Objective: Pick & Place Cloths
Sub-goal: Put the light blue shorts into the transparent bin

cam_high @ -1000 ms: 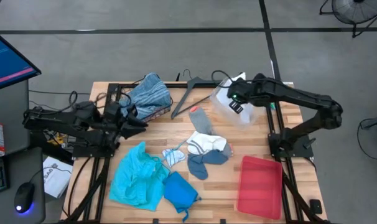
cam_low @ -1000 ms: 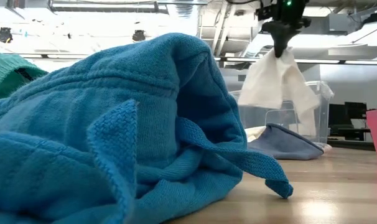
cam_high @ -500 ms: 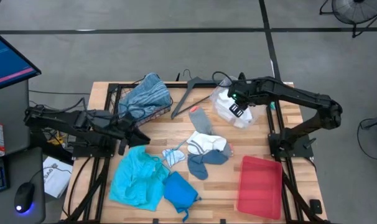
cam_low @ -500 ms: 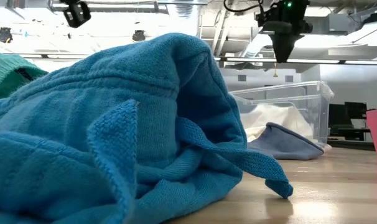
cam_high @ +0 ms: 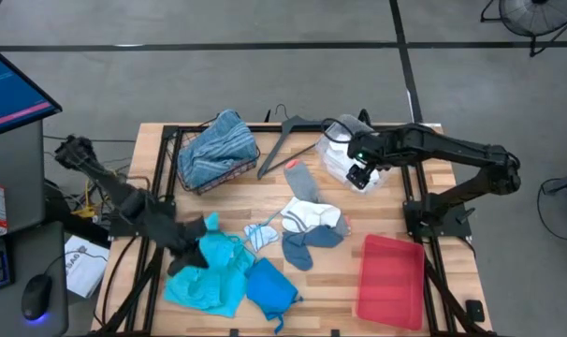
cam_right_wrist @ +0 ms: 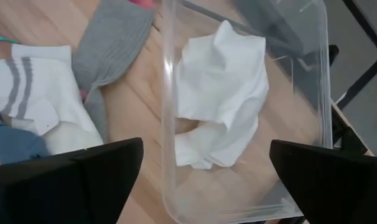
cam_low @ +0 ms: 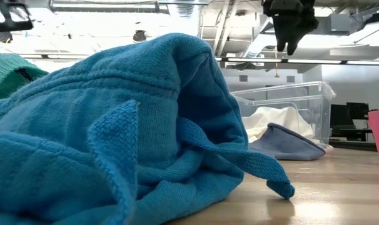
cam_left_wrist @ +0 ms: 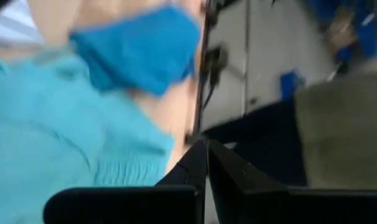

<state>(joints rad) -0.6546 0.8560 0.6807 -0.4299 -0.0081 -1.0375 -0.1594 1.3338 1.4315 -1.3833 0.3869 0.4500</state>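
My right gripper [cam_high: 363, 172] [cam_right_wrist: 201, 186] is open and empty above a clear plastic bin [cam_right_wrist: 167, 124], in which a white cloth [cam_right_wrist: 223, 93] lies. My left gripper [cam_high: 205, 225] [cam_left_wrist: 207, 152] is shut and empty over the far edge of a turquoise cloth [cam_high: 207, 267] near the table's front left. A bright blue cloth [cam_high: 269, 288] lies beside the turquoise one. White socks [cam_high: 310, 217], a grey sock [cam_high: 302, 180], a blue-grey cloth [cam_high: 312, 245] and a small striped cloth [cam_high: 260, 234] lie mid-table. A blue-white striped cloth [cam_high: 218, 145] fills a wire basket.
A flat red tray [cam_high: 389, 279] lies at the front right. A grey hanger [cam_high: 288, 140] lies at the far middle. The wire basket [cam_high: 176, 159] stands at the far left. Bare wood shows between the tray and the socks.
My right gripper has let go of the white cloth, which hung below it and has fallen into the clear bin. My left arm has swung from beside the wire basket toward the table's near edge, and its gripper now stands over the turquoise cloth.
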